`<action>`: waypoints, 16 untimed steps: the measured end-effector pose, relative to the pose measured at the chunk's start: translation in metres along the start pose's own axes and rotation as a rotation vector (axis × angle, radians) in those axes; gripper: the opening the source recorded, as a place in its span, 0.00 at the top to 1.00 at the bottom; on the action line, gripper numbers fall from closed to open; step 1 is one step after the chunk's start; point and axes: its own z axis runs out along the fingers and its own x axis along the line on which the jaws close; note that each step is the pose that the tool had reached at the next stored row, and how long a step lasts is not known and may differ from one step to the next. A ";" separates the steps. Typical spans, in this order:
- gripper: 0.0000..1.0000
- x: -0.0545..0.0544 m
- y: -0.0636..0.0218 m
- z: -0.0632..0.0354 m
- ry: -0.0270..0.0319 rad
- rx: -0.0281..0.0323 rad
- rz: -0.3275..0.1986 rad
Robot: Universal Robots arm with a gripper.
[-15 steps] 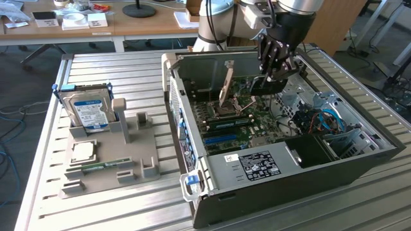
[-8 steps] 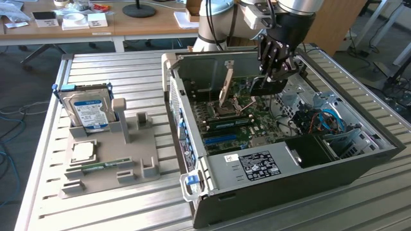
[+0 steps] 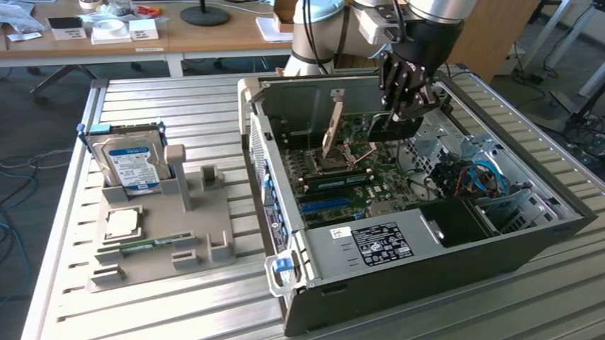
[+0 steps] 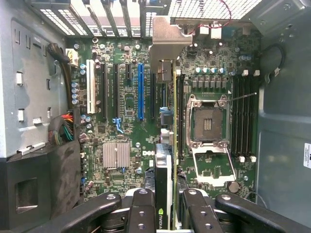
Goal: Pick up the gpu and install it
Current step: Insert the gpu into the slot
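Note:
The gpu hangs edge-down inside the open computer case, above the green motherboard. Its silver end bracket points toward the case's rear wall. My gripper reaches down from above and is shut on the card's top edge. In the wrist view the gpu appears edge-on between my black fingers, with my gripper shut on it and the bracket at its far end. The card hovers over the motherboard between the blue slot and the processor socket.
A grey parts holder lies at the exterior view's left on the slatted table, with a blue-labelled hard drive, a processor chip and a RAM stick. Cables and drive bays crowd the case's right end. Desks stand behind.

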 end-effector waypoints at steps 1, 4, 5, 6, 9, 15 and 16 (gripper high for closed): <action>0.74 0.000 0.0000 0.0004 -0.0003 0.0001 0.000; 0.74 0.000 0.0000 0.0009 0.0000 0.0000 0.000; 0.74 0.000 0.0000 0.0008 0.0001 -0.0001 0.000; 0.74 0.000 0.0000 0.0008 0.0001 -0.0001 0.000; 0.74 0.000 0.0000 0.0013 -0.0003 0.0001 0.000; 0.74 0.000 0.0000 0.0025 0.0000 0.0000 0.000; 0.74 0.000 0.0000 0.0025 0.0000 0.0000 0.000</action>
